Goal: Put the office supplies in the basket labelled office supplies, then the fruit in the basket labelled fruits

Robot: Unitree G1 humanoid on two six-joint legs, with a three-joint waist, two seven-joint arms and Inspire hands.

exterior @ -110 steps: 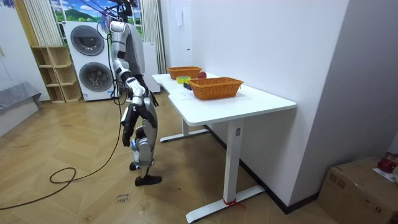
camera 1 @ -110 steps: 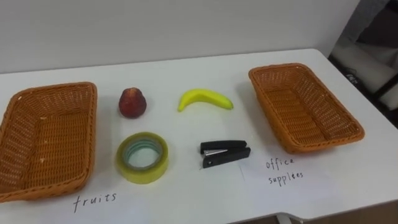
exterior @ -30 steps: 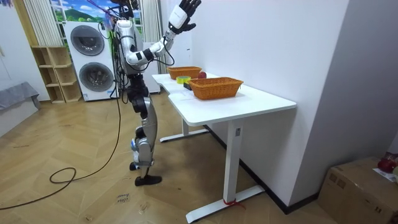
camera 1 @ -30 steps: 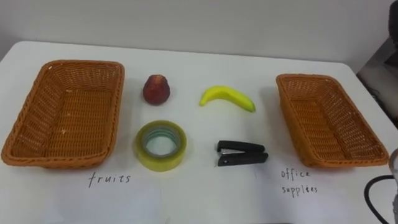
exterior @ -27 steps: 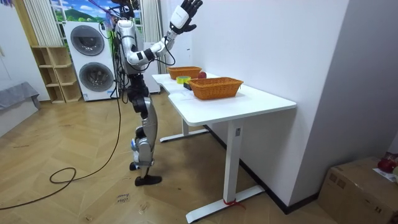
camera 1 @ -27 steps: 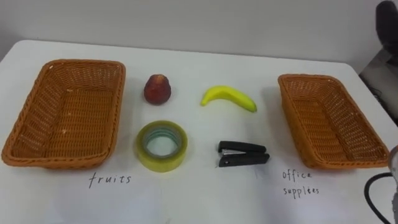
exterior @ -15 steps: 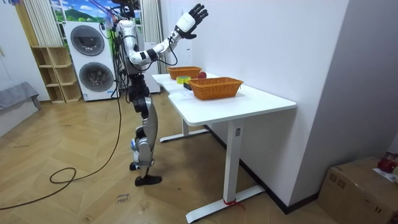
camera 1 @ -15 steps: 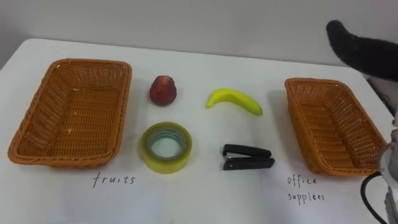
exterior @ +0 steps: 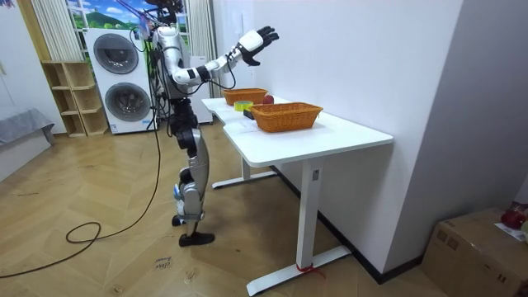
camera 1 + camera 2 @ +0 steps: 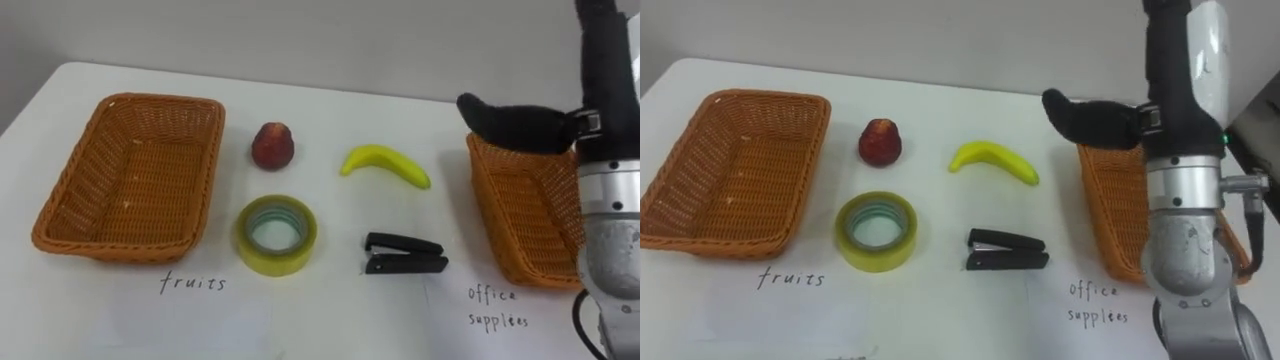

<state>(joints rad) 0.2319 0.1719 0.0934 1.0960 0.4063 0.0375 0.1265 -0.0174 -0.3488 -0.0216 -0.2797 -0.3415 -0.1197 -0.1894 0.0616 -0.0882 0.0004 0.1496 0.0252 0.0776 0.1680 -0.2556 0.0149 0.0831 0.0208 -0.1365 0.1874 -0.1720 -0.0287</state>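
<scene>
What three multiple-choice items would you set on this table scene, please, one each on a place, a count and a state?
1. Where does the tape roll lie?
A. Inside a basket.
B. On the table, just nearer the robot than the peach.
C. At the table's far edge.

2. How many loose items lie between the left basket and the right basket?
A. Three.
B. Five.
C. Four.

3. What state is the right hand in?
A. Open, holding nothing.
B. Shut on a fruit.
C. Shut on a basket rim.

Answers:
1 B: the roll sits on the white top right below the peach in the eye views.
2 C: peach, banana, tape roll and stapler.
3 A: its fingers are spread in the room view, and all four items lie on the table.
</scene>
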